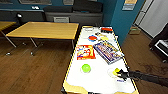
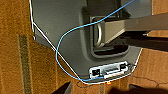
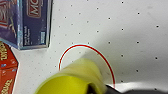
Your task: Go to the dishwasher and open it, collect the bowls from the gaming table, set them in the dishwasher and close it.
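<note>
My right tool point(image 1: 119, 73) sits at the yellow bowl point(image 1: 115, 71) on the gaming desk point(image 1: 100, 82), hiding part of it; its fingers grip the rim. Beyond it lie a blue board-game box point(image 1: 108, 51), a red box point(image 1: 85, 52) and a green bowl point(image 1: 85, 67).

The gaming table point(image 1: 75, 75) carries a green bowl point(image 1: 85, 67) near its front left part. At two o'clock lies a blue game box point(image 1: 108, 51), at twelve a red box point(image 1: 85, 52), at three a yellow bowl point(image 1: 115, 72).
</note>
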Controlling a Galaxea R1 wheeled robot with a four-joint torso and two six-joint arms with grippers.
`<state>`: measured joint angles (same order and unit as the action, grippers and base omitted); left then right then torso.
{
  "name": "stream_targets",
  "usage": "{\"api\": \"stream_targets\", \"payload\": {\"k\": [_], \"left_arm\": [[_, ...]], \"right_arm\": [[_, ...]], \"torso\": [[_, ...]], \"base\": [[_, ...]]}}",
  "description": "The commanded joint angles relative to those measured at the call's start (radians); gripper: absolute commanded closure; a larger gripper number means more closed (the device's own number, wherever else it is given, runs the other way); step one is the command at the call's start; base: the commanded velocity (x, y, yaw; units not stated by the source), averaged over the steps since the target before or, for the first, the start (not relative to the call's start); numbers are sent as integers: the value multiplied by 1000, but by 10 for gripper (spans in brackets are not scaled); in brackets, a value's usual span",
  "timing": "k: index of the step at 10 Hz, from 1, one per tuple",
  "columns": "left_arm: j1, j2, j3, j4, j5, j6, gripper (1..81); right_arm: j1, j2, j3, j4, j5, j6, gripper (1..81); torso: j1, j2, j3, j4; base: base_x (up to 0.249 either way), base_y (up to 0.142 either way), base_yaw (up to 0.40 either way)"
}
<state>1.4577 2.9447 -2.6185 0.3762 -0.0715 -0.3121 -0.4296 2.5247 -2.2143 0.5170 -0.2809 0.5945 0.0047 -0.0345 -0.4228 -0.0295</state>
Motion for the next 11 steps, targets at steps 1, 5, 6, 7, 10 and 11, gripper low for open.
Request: {"api": "stream_targets", "payload": {"k": [1,5,6,7,10,11], "left_arm": [[7,-2,3,-10,65,1,10],[10,-1,3,-8,58,1,10],[8,2,8,-3,56,1,10],[7,7,9,-2,56,1,10],[7,8,12,6,55,2,10],[7,10,12,6,55,2,10]], "right_arm": [[131,-50,4,32,-44,-8,811],[277,-265,177,57,-144,-10,811],[317,-385,264,46,-230,-12,811],[333,-454,316,30,-257,-12,811],[286,-723,502,-94,-347,-13,811],[254,-809,561,-107,-347,-18,811]], "torso": [[0,0,0,0],[0,0,0,0],[0,0,0,0],[0,0,0,0],[0,0,0,0],[0,0,0,0]], "base": [[0,0,0],[0,0,0],[0,0,0],[0,0,0],[0,0,0],[0,0,0]]}}
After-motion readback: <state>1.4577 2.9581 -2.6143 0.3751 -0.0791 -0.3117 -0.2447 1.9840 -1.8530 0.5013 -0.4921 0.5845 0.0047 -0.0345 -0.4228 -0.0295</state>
